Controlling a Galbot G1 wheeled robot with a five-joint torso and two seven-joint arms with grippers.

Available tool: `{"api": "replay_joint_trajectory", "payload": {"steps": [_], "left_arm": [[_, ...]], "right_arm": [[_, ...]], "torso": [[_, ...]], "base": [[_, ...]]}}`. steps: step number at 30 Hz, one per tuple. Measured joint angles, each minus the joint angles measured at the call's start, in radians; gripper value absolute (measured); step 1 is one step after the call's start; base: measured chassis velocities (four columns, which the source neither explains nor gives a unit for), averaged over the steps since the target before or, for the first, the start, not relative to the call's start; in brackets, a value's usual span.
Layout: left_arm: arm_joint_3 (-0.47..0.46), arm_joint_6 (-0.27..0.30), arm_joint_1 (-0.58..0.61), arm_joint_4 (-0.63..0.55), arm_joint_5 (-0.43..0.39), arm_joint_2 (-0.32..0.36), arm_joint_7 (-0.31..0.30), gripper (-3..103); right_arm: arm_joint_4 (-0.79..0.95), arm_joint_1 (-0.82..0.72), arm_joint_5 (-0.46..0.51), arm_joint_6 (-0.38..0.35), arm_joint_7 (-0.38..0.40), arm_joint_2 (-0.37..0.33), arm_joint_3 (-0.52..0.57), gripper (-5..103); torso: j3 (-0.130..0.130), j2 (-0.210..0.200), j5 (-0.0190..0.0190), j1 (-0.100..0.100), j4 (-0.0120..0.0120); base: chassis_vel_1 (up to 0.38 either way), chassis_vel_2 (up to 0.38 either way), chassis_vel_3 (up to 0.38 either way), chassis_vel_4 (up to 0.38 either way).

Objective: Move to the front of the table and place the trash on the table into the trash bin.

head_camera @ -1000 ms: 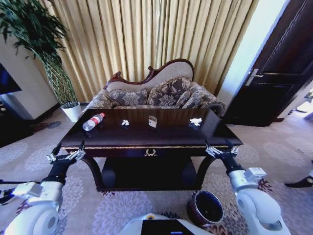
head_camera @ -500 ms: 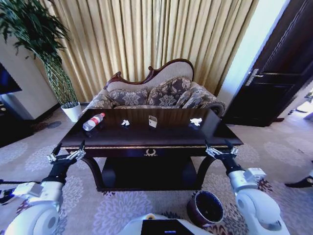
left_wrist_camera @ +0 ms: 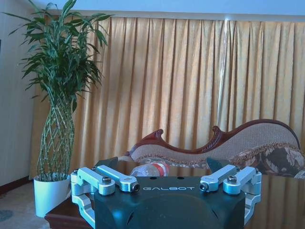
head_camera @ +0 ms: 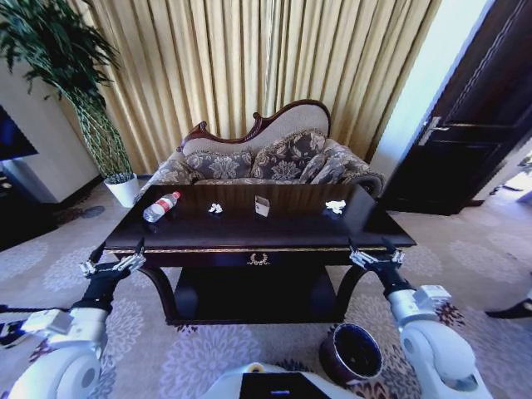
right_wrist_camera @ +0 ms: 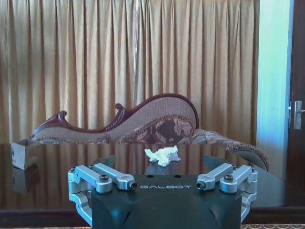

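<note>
A patterned sofa [head_camera: 270,158] against gold curtains [head_camera: 249,66]; a potted plant [head_camera: 75,91] left; a dark door [head_camera: 482,125] right.

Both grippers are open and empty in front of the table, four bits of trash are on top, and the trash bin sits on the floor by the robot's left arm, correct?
Not quite: the trash bin sits on the floor by the robot's right arm, as the head view shows. The rest holds: left gripper and right gripper are open and empty before the table.
</note>
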Motion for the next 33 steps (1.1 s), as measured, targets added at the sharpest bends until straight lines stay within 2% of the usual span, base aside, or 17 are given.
{"api": "replay_joint_trajectory", "payload": {"steps": [7, 16, 33], "left_arm": [[0.001, -0.001, 0.0, 0.003, 0.003, -0.002, 0.0, 100], [-0.001, -0.011, 0.001, 0.007, 0.004, -0.003, 0.002, 100], [0.001, -0.013, 0.001, 0.005, 0.005, -0.004, 0.002, 100]], "right_arm": [[-0.016, 0.004, 0.005, 0.049, -0.027, -0.001, -0.001, 100], [-0.021, 0.005, 0.002, 0.055, -0.03, -0.001, -0.004, 100], [-0.024, 0.002, -0.003, 0.062, -0.031, -0.004, -0.006, 100]], "torso": [[0.0, 0.0, 0.0001, 0.0, 0.0], [0.0, 0.0, 0.0001, 0.0, 0.0], [0.0, 0.0, 0.0001, 0.001, 0.0]], "base": [[0.0, 0.0, 0.0, 0.0], [-0.014, 0.018, 0.016, -0.019], [-0.09, 0.101, 0.088, -0.104]]}}
